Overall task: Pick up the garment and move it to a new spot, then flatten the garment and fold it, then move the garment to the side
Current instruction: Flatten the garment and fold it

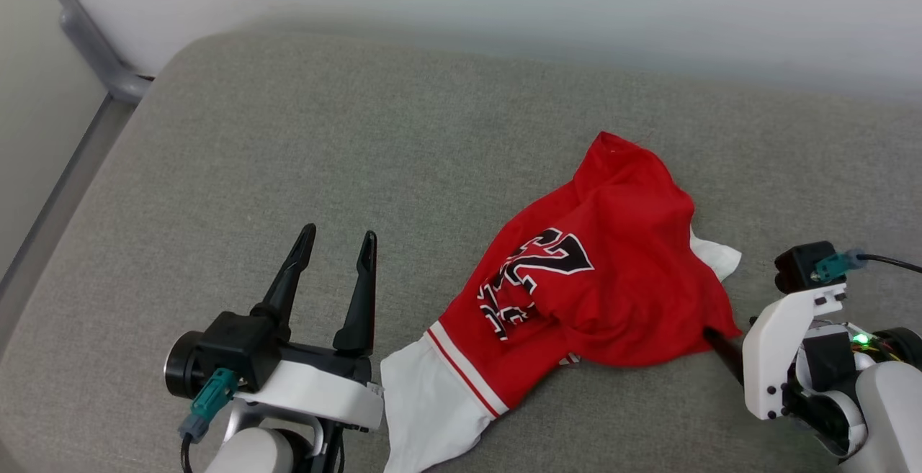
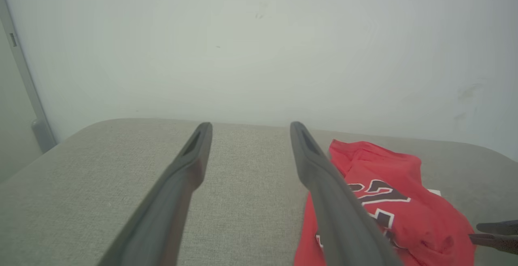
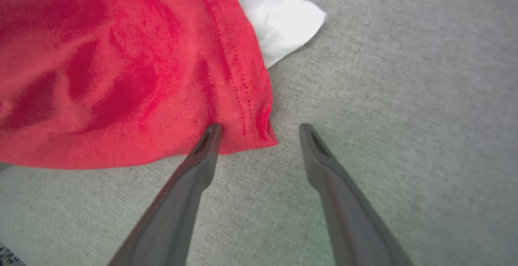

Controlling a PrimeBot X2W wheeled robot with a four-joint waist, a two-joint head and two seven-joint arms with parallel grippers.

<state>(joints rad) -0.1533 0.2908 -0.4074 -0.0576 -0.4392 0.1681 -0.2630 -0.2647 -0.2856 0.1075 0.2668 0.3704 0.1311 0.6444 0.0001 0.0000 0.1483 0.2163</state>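
Head view: garment (image 1: 612, 278) crumpled, seemingly ungripped, on cushion (image 1: 288, 134).

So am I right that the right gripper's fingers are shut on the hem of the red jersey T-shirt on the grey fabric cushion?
No, the right gripper is open, fingers at the hem of the red jersey T-shirt; the right wrist view shows it.

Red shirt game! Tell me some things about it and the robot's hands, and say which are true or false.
1. The crumpled red jersey T-shirt with white sleeves lies on the grey fabric cushion. True.
2. The left hand grips the shirt. False: it is open, holding nothing.
3. The right hand is open, its tips by the shirt's red edge. True.
4. The shirt is neatly folded. False: it is rumpled.
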